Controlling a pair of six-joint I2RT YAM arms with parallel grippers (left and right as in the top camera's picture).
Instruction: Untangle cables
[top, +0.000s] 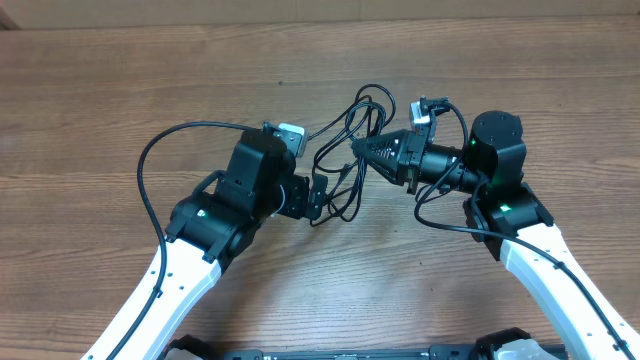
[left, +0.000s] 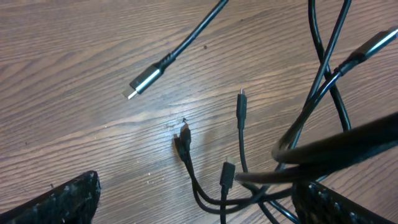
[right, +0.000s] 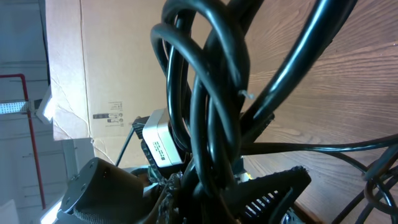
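Observation:
The cables (top: 352, 130) are thin black cords that loop together above the wooden table between the two arms. My right gripper (top: 358, 147) points left and is shut on a bunch of them; in the right wrist view the cords (right: 205, 106) rise in thick loops out of the shut gripper (right: 236, 180). My left gripper (top: 318, 198) hovers at the tangle's left edge. In its wrist view it is open (left: 199, 208), one finger (left: 68, 199) far left, the other at far right. Cord ends lie between them: a silver plug (left: 146, 79) and small black plugs (left: 240, 102), (left: 227, 173).
A thick black robot cable (top: 150, 170) arcs out from the left arm. The right arm's own cable (top: 445, 222) curls under its wrist. A cardboard box (right: 93, 74) stands beyond the table in the right wrist view. Bare wooden tabletop (top: 120, 90) surrounds the tangle.

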